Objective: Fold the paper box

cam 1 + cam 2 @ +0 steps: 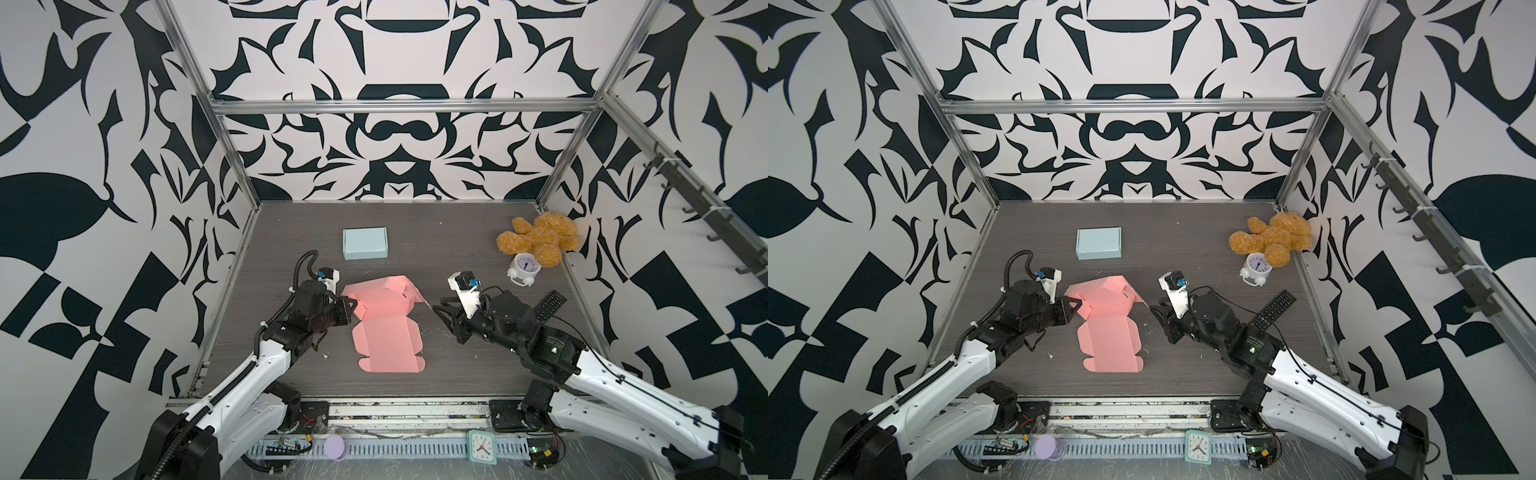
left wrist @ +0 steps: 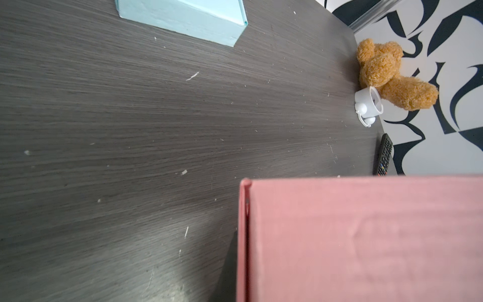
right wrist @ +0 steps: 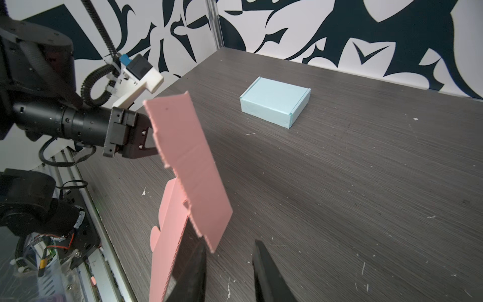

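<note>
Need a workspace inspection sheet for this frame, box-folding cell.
Surface: dark table, white scraps scattered.
Job's things: pink blank, far flaps raised, near half flat; blue box folded, behind.
Clutter: teddy, clock, remote along the right edge.
Grippers: left gripper shut on blank's left flap; right gripper open beside right flap.
Cables: black hose looped over left wrist.
Surroundings: patterned walls, aluminium frame, hooks on right.

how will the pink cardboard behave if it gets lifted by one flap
Likely light and fairly stiff: the pink cardboard shows corrugated edges and its raised flap looks flat. It probably hinges at the creases, so the flat part may swing.
</note>
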You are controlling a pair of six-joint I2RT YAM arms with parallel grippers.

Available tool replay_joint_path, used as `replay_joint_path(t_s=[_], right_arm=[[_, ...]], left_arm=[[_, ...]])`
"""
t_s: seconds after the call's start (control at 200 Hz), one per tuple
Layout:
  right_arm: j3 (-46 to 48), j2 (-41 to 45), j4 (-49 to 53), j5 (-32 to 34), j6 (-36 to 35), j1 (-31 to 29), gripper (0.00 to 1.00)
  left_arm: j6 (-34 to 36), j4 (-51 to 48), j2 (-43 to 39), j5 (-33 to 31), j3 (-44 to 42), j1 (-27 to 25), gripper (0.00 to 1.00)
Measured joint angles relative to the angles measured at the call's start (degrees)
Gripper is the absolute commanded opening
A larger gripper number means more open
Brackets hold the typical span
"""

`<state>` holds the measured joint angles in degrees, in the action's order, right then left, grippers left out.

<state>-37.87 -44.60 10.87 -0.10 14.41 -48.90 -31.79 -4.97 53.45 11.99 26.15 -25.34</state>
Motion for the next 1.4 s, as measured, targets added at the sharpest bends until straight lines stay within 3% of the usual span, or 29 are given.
replay_joint_path(t_s=[0.41, 0.77, 1.4], right_arm=[[-2.3, -7.4, -1.2, -10.3, -3.1, 3.5, 0.48], [-2.6, -10.4, -3.2, -19.1, -6.1, 3.5, 0.44], [-5.2, -15.4, -4.2, -24.5, -6.2, 3.5, 0.36]], left_arm=[[1.4, -0.1, 2.3, 5.7, 0.0, 0.0, 0.05], [1.7, 1.3, 4.3, 8.0, 0.0, 0.1, 0.05], [1.8, 2.2, 5.2, 8.9, 0.0, 0.2, 0.05]])
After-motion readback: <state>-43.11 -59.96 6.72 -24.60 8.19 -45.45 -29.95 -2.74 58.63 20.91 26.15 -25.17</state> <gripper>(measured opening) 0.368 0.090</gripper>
